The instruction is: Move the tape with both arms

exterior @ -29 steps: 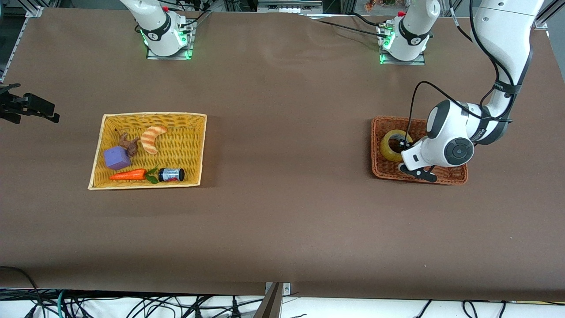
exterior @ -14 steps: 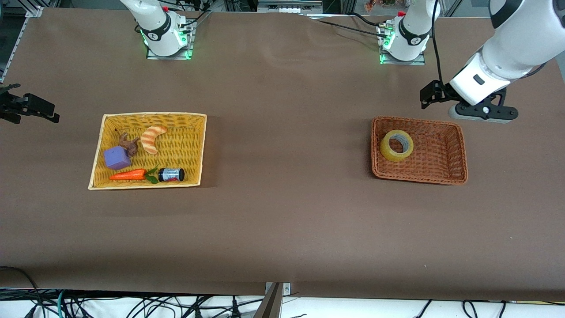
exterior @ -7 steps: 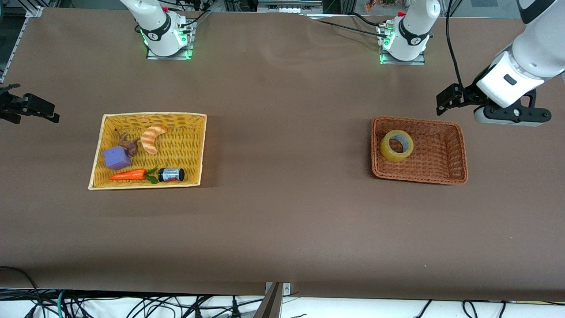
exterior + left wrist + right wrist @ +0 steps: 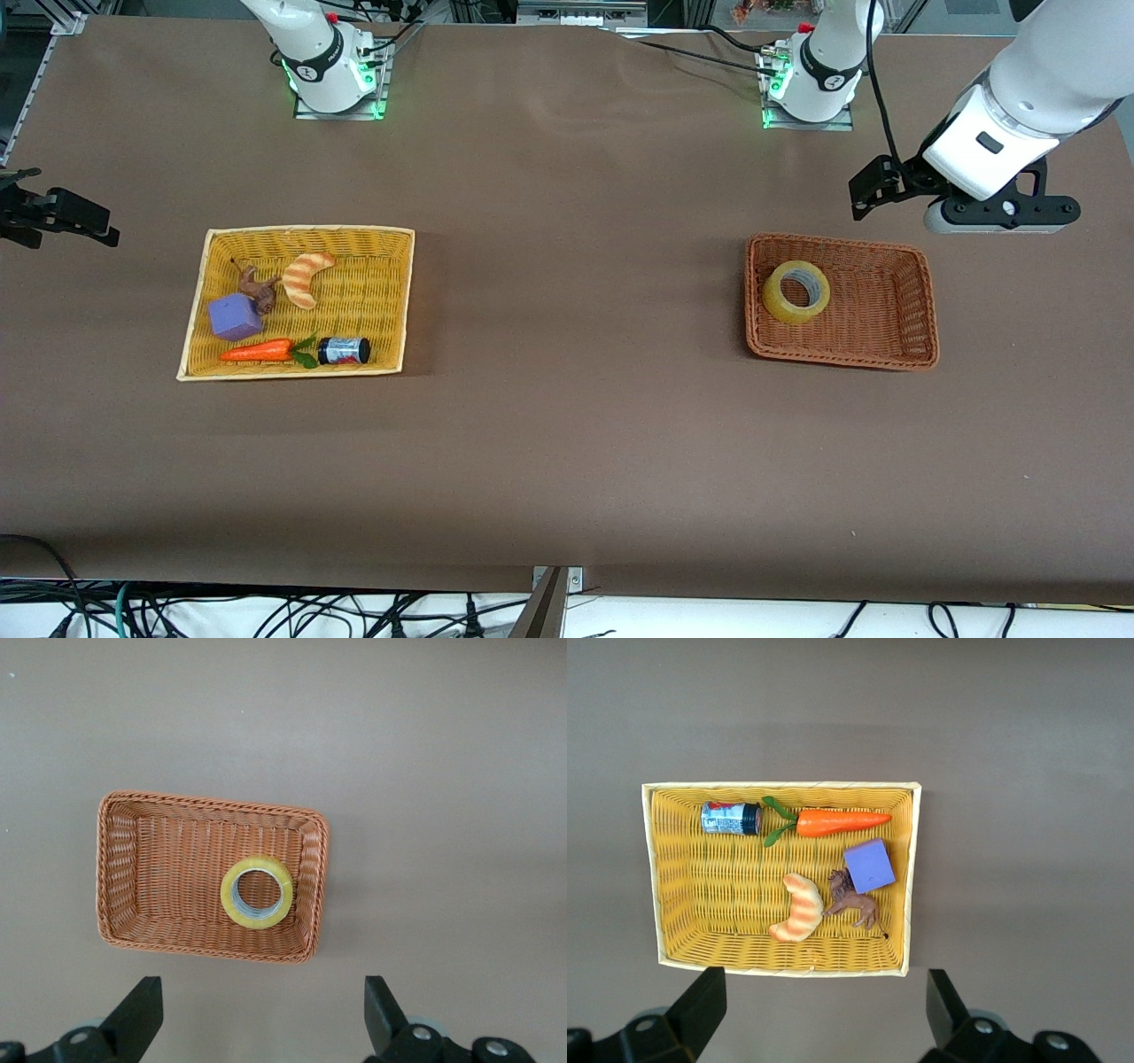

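The tape [image 4: 778,301] is a yellowish ring with a grey core. It lies flat in the brown wicker basket [image 4: 886,310], at the basket's end toward the right arm. It also shows in the left wrist view [image 4: 228,895], in the same basket [image 4: 168,868]. My left gripper [image 4: 873,197] is high in the air, open and empty [image 4: 263,997], over the table just past the basket's edge on the bases' side. My right gripper [image 4: 62,213] waits at the right arm's end of the table, open and empty [image 4: 826,988].
A yellow wicker basket [image 4: 381,292] toward the right arm's end holds a striped croissant toy [image 4: 306,276], a purple cube [image 4: 235,316], a carrot [image 4: 257,351], a small can [image 4: 344,351] and a brown animal figure [image 4: 255,288]. Bare brown table lies between the two baskets.
My left gripper has risen out of the brown basket and left the tape lying there. It now hangs over the table beside the basket. The right arm has not moved.
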You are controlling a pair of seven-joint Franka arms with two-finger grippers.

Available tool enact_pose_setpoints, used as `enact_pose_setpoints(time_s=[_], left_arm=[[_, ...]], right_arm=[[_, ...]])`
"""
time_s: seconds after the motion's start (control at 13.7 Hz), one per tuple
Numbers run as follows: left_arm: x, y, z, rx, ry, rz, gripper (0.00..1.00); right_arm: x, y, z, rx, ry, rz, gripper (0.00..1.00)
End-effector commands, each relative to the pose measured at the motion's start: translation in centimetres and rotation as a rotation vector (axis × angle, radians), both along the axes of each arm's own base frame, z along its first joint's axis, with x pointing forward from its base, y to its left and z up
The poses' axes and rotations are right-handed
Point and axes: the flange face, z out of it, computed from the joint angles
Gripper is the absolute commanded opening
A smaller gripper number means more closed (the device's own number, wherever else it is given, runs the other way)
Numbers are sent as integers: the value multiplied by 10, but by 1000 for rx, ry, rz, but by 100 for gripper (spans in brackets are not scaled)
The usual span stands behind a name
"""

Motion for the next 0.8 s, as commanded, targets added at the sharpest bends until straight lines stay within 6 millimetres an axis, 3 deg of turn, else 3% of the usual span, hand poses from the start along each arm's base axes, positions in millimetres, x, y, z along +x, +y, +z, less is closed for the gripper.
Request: enact_pose_setpoints(time_s=[0.0, 0.07, 0.73], left_arm=[[1, 3, 5, 16, 7, -4, 100], [3, 11, 4, 16, 9, 10, 100], [4, 9, 5, 17, 11, 8, 100]], right_arm=[[2, -1, 4, 4, -1, 11, 100], [2, -2, 4, 4, -1, 8, 100], [2, -3, 4, 5, -2, 7, 100]])
